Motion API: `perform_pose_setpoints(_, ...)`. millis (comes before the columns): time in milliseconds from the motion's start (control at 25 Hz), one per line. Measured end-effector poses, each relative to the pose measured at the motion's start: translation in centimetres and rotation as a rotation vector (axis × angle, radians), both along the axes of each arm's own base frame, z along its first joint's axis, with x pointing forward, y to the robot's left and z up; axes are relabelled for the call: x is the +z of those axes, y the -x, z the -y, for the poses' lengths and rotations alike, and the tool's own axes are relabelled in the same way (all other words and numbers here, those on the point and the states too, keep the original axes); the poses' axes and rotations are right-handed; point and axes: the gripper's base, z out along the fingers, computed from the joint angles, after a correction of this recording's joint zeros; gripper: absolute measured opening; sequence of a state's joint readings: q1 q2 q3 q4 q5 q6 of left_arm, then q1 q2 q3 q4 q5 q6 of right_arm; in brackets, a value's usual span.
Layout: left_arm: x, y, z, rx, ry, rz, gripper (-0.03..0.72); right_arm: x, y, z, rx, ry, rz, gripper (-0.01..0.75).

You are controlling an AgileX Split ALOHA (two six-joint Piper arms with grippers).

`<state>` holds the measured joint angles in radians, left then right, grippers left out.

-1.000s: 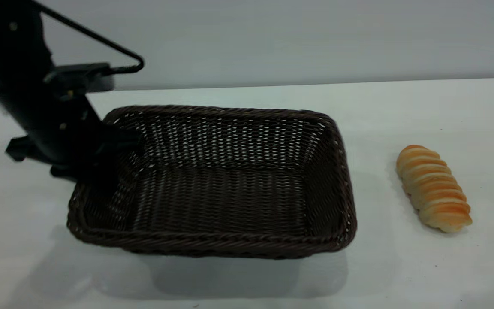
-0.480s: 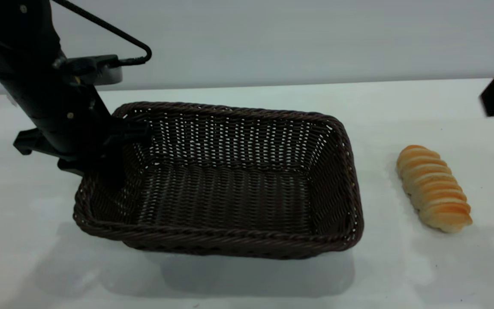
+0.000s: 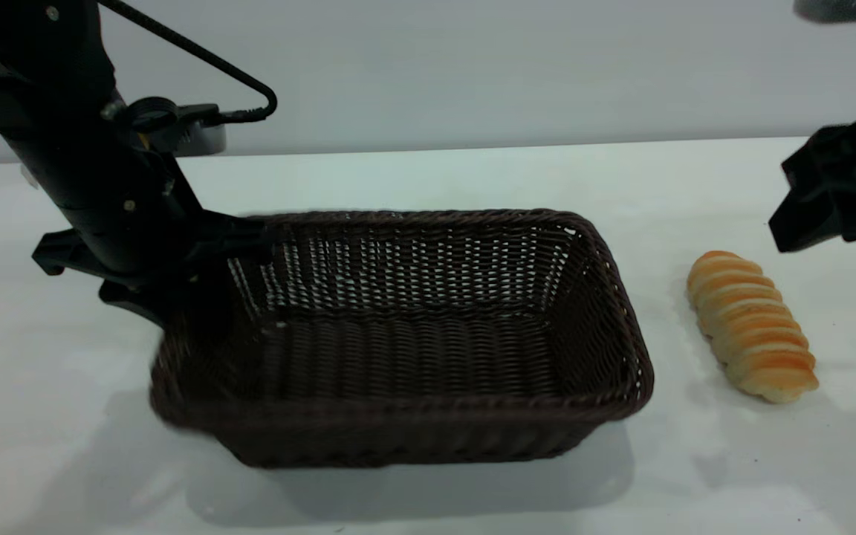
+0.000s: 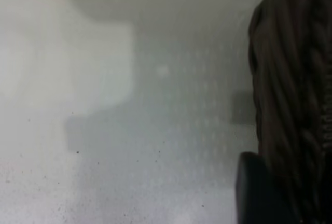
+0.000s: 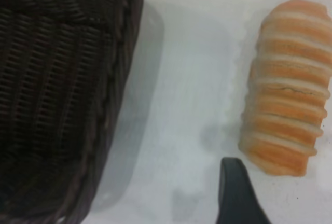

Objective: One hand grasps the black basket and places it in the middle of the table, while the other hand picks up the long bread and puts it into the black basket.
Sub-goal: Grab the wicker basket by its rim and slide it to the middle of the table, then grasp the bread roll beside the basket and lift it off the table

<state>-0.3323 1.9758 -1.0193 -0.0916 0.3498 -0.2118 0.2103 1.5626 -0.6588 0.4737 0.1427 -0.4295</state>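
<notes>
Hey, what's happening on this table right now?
The left hand is letting go of the left end of the black basket and that end is coming down onto the white table. The basket is empty. The bread roll lies on the table to the right of the basket, untouched. The right hand hangs in the air above and just beyond the roll, not holding anything.

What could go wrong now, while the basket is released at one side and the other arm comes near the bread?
1. The left pincer is releasing the black basket at its left wall, so the basket may tilt or slip.
2. The basket's right rim is close to the long bread; sliding further could push the bread.
3. The right pincer hangs above the bread, off-centre; descending so, it may nudge the bread instead of grasping it.
</notes>
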Motion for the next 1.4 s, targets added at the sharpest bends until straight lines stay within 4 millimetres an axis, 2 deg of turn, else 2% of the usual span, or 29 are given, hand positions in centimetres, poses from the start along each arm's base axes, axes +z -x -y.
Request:
perform_pose_setpoints(80,0.0,0.0,0.0,0.005,0.005,-0.002,0.453,-0.7,-0.3,0.0,0.0,0.013,-0.006,0.432)
perform_pose_setpoints(200,0.1,0.1,0.1,0.021,0.015,-0.026,0.536,-1.9,-0.8,0.1,-0.01,0.035,-0.005,0.464)
perform_pose_setpoints(440,1.2,0.5,-0.2,-0.077,-0.044,-0.074,0.57,-4.3,-1.9,0.4,-0.04,0.077,0.004,0.528)
perform_pose_setpoints(560,3.4,0.7,-0.4,-0.101,-0.053,-0.028,0.571,-5.6,-2.5,0.4,-0.046,0.089,-0.018,0.532)
perform_pose_setpoints(720,7.3,1.1,-0.6,-0.101,-0.024,0.076,0.571,-7.1,-3.8,0.1,-0.047,0.096,-0.04,0.533)
perform_pose_setpoints(1080,15.6,3.6,-1.4,-0.095,0.042,0.304,0.571,-10.6,-6.2,-0.4,-0.046,0.112,-0.09,0.525)
perform_pose_setpoints(1200,17.7,4.7,-1.8,-0.094,0.059,0.361,0.571,-11.6,-6.5,-0.4,-0.047,0.119,-0.104,0.448)
perform_pose_setpoints(1280,18.8,5.4,-2.1,-0.094,0.065,0.383,0.571,-11.8,-6.5,-0.3,-0.049,0.123,-0.104,0.343)
perform_pose_setpoints(1400,20.1,6.5,-2.4,-0.094,0.072,0.404,0.571,-11.8,-6.7,0.4,-0.052,0.129,-0.109,0.118)
